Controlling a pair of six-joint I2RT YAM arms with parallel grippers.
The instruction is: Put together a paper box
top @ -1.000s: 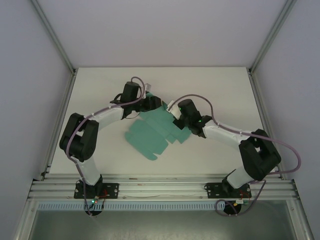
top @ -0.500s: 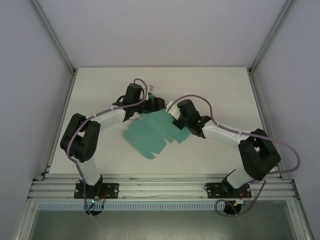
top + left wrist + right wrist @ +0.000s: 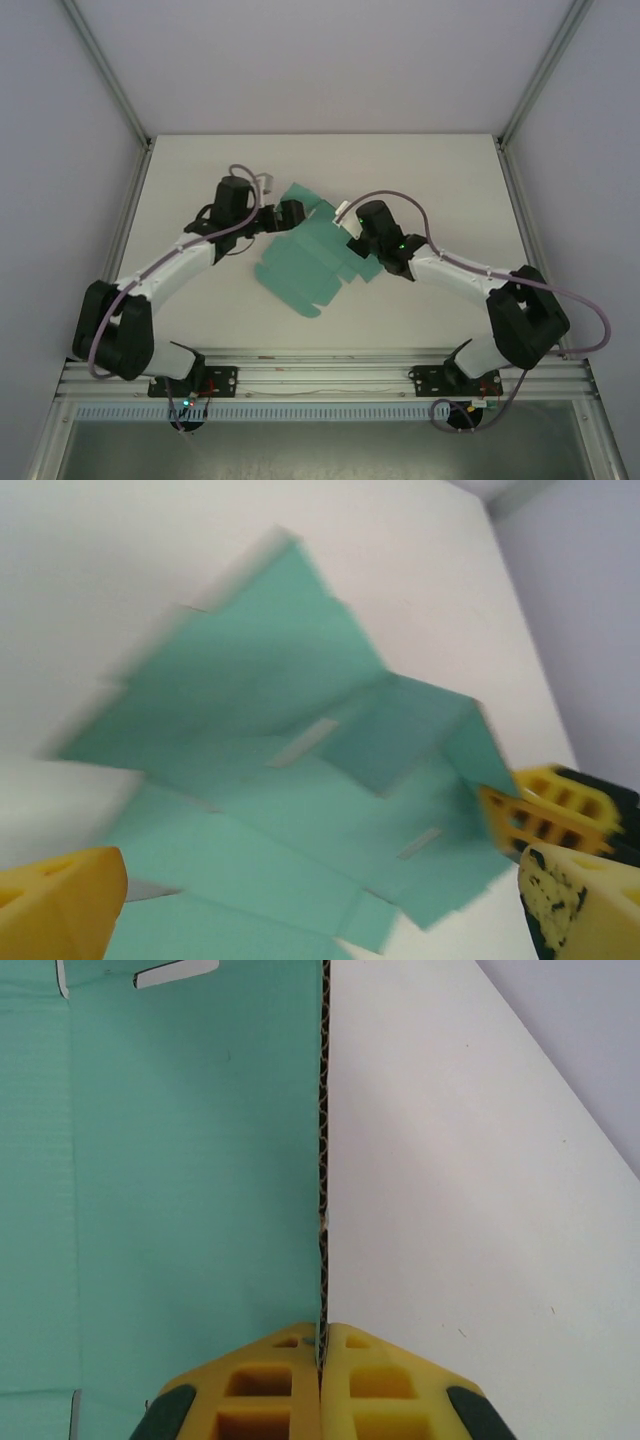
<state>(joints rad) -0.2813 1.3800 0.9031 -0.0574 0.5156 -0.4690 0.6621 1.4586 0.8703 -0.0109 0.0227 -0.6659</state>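
The teal die-cut cardboard sheet (image 3: pixel 305 265) lies mostly flat and unassembled. Only its right flap (image 3: pixel 323 1160) stands, pinched by the right gripper (image 3: pixel 322 1335). The left gripper (image 3: pixel 289 214) hovers spread at its far edge.

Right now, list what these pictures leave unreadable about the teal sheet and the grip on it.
- Right wrist view: the right end effector pinches the paper box, whose outline is cut off by the left and top edges.
- Left wrist view: the sheet's left edges are blurred; its near part runs off the bottom edge.
- Top view: slots and creases are too small; the right arm covers its own fingertips.
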